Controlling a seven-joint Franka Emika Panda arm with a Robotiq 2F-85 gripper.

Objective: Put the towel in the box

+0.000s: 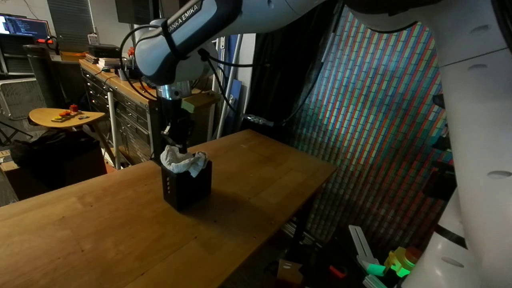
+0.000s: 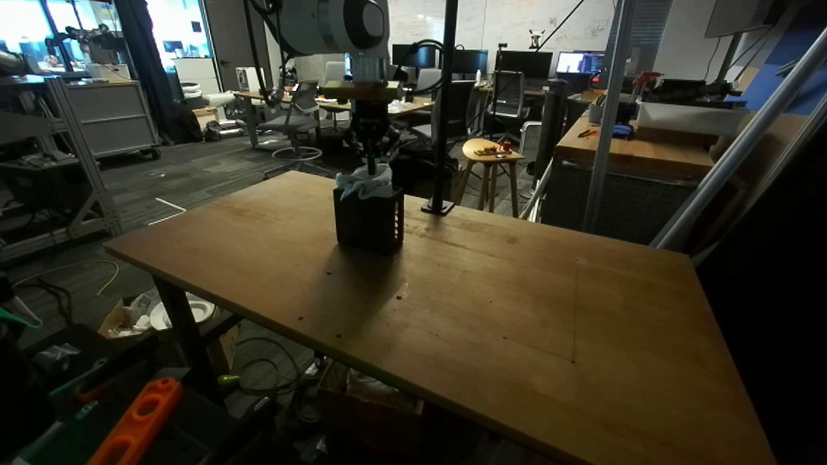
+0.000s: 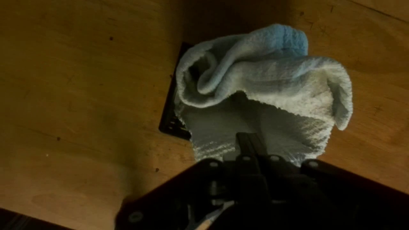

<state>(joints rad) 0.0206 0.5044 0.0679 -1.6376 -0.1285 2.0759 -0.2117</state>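
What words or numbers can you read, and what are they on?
"ANKA EMIKA": on the robot's forearm, starting right beside a black strap.
Computer screen: writing too small to read.
Whiteboard: marks too faint to read.
Towel and box: no writing I can see.

Just under the gripper point(image 3: 251, 136) we see the rumpled, pale grey cloth towel point(image 3: 268, 81) bunched in the top of the upright, black, cube-like box point(image 1: 188, 190), with folds bulging above its rim and one corner overhanging.

White arm point(image 1: 276, 18), black gripper point(image 3: 251, 140)
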